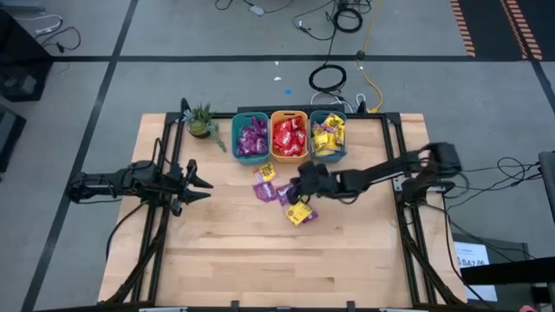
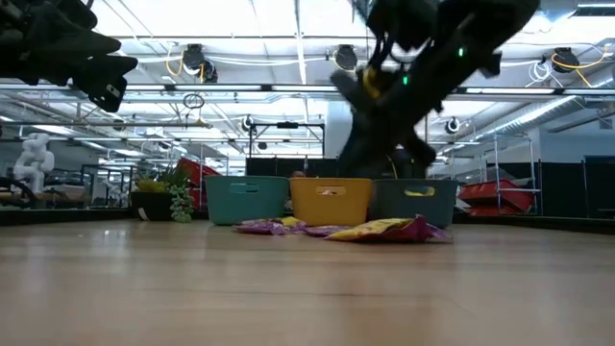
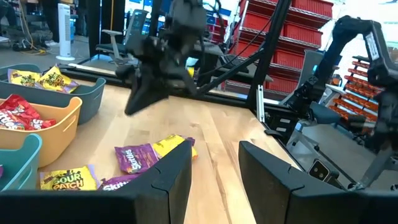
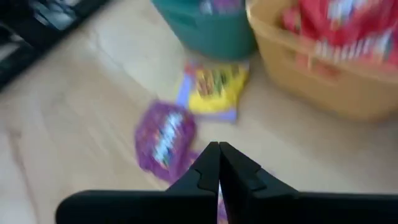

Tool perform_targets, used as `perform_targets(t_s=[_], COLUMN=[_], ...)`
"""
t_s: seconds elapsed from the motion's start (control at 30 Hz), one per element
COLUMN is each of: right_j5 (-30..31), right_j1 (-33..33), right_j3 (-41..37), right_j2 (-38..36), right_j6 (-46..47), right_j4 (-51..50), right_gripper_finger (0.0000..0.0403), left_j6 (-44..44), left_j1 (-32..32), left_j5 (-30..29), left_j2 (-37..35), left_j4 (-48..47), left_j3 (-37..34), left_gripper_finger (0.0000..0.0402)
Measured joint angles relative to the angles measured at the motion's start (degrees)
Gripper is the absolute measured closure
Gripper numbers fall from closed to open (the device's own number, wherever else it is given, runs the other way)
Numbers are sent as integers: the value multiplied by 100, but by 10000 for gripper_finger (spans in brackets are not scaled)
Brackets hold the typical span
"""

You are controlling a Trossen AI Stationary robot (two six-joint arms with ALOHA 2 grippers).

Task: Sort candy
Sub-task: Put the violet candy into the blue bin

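Candy [image 1: 276,191] lies loose just beside the right gripper [image 1: 303,185], fingers pressed together, seemingly empty; left gripper [image 1: 201,183] waits farther off.

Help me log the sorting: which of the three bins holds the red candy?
The orange bin in the middle holds the red packets. The teal bin on its left has purple ones, the one on its right yellow.
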Motion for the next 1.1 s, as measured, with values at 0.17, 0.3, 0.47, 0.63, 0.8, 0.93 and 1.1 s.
perform_targets(t_s=[0.17,0.3,0.47,0.63,0.8,0.93,1.1], right_j5=[58,80,-561,-586,-580,-589,-597], right_j1=[-64,-31,-26,-33,-26,-26,-26], right_j3=[2,2,4,2,4,7,15], right_j2=[-521,-444,-104,274,604,906,1425], right_j6=[-834,-1412,-1518,-1514,-1971,-2433,-2478], right_j4=[-64,-355,-319,-225,326,954,1246], right_gripper_finger=[403,403,371,288,176,96,37], left_j6=[0,-1,-2,0,-1,-1,-2], left_j1=[0,1,2,0,0,1,0], left_j5=[0,0,0,0,0,0,0], left_j2=[0,-1,0,0,-1,0,0], left_j4=[0,1,-2,0,-2,0,0], left_j3=[0,0,0,0,0,0,0], left_gripper_finger=[259,259,259,259,259,259,259])
